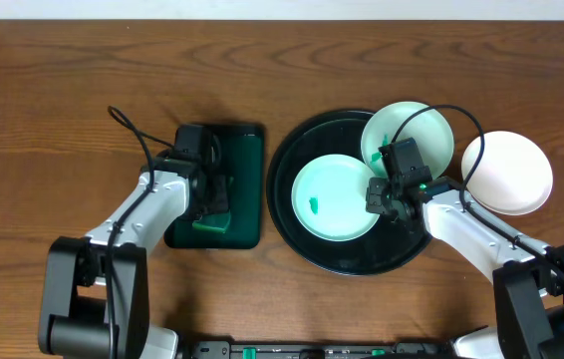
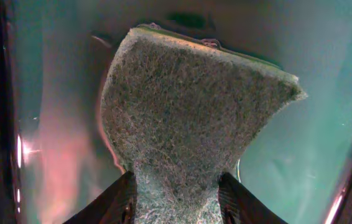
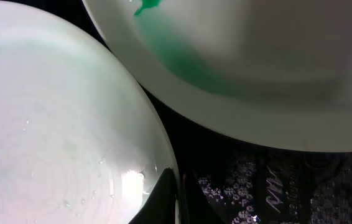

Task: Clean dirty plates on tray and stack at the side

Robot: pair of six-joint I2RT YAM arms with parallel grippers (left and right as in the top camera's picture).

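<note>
The black round tray (image 1: 302,244) holds a mint plate (image 1: 334,189) with a small green smudge. A second plate (image 1: 417,128) with a green smudge leans on the tray's far right rim. A third, white plate (image 1: 506,172) lies on the table to the right. My right gripper (image 1: 382,195) is shut on the mint plate's right rim; in the right wrist view the gripper (image 3: 177,196) pinches the rim of that plate (image 3: 51,124), with the smudged plate (image 3: 257,74) above. My left gripper (image 1: 212,204) is closing on a grey-green scouring sponge (image 2: 188,106).
A dark green rectangular tray (image 1: 247,160) lies left of the black tray, under my left gripper; its glossy floor (image 2: 313,143) fills the left wrist view. Wooden table surrounds everything.
</note>
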